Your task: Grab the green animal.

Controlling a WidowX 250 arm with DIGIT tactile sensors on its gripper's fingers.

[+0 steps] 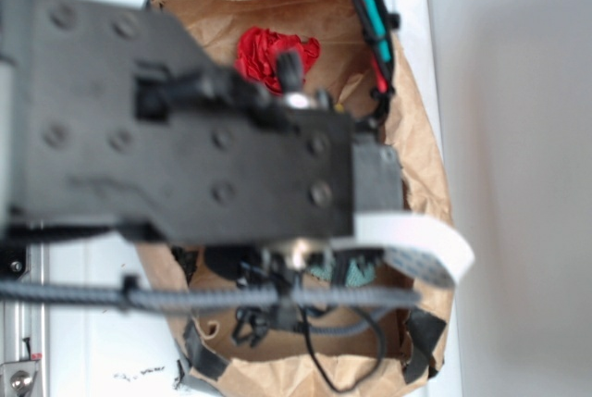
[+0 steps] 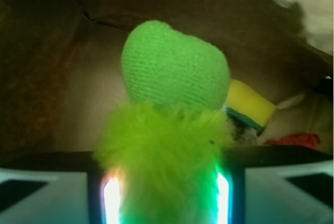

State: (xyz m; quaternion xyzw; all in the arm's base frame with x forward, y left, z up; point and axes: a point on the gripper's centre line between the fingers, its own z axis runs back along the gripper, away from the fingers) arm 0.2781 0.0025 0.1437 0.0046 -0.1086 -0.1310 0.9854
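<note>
Overhead, the exterior view is mostly filled from nine o'clock to the centre by the blurred black arm of the robot, reaching over an open brown paper bag that stands on a white desk. Inside the bag, toward twelve o'clock, a red crumpled cloth lies on the bag's floor, and at about five o'clock a scrap of teal fabric peeks out beneath the arm among black cables. From this view the gripper is hidden by the arm's body. Moving to the wrist view, the gripper sits at six o'clock, its jaws pinching the green animal between them: the fuzzy lime tuft fills the gap between the two lit pads, and a smooth, knitted green rounded part rises above it toward twelve o'clock. Just beside the toy at three o'clock lies a yellow sponge with a green edge, and farther right, near four o'clock, a sliver of the red cloth shows against the brown bag wall.
</note>
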